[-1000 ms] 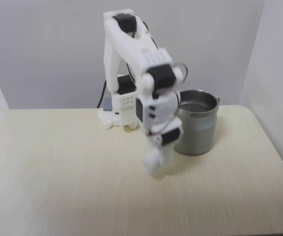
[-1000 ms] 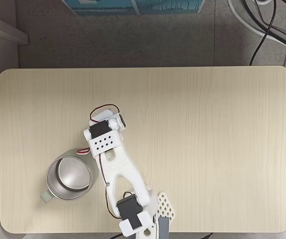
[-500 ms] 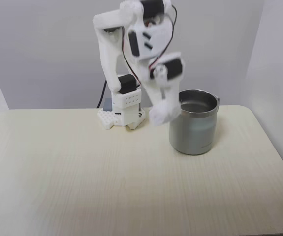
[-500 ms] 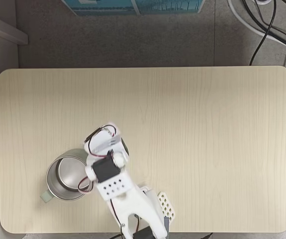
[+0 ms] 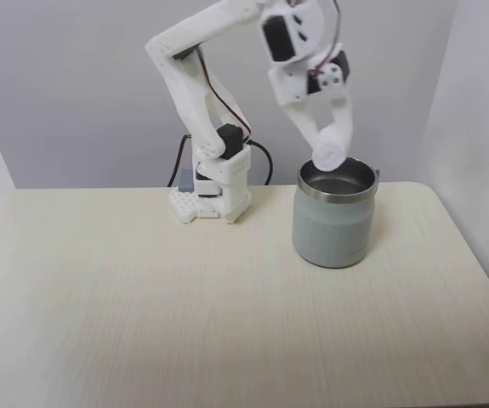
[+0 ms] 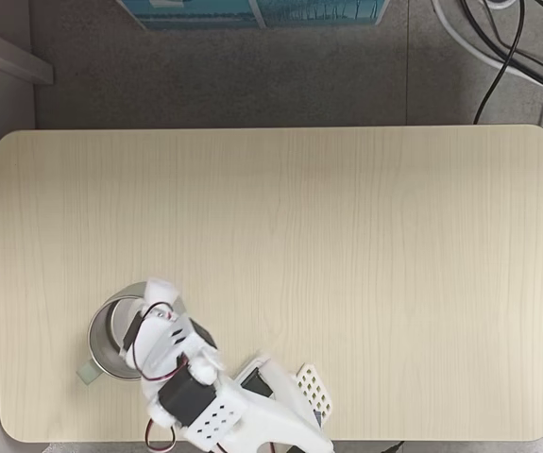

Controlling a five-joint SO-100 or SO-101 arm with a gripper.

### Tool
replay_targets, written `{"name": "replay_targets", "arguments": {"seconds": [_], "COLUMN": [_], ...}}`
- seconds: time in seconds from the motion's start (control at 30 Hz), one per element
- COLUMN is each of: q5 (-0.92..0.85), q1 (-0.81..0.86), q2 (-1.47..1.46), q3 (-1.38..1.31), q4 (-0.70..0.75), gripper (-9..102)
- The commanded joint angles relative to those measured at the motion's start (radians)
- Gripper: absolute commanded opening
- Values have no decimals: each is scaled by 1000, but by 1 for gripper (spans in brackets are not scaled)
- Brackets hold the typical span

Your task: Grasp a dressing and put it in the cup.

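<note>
So the arm (image 5: 195, 81) has swung way over compared to half a second ago. Back then the end effector was hanging in front of the cup's left side with the dressing at about rim height; now the end effector (image 5: 328, 151) sits right above the cup (image 5: 334, 223), pointing down at the opening. A second ago it was low, near the table, so it's come up a lot and moved across.

The dressing (image 5: 327, 154) is a small white roll pinched in the tip of the end effector, so it's clenched on the roll. In the side-on fixed view the roll hangs just over the shiny rim, on the left half of the opening as that view shows it, not inside yet.

From the fixed view looking down, the end effector (image 6: 161, 291) reaches over the cup (image 6: 101, 354) from the lower right, and its white tip covers the top right part of the rim. The roll (image 6: 161, 288) is hard to tell apart from the white plastic there.

The cup hasn't budged: same spot on the table (image 5: 142, 306), handle sticking out lower left in the top-down view. The arm's base (image 5: 214, 191) stays at the back edge of the table (image 6: 347, 236).
</note>
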Motion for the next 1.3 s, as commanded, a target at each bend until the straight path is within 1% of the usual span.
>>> {"name": "replay_targets", "arguments": {"seconds": [0.0, 0.2, 0.37, 0.83, 1.27], "q5": [11, 17, 18, 29, 21], "q1": [-55, -100, -104, -130, -144], "q2": [52, 49, 32, -66, -12], "q3": [44, 26, 23, 0, 12], "q4": [6, 6, 11, 23, -3], "gripper": [3, 15, 19, 19, 19]}}
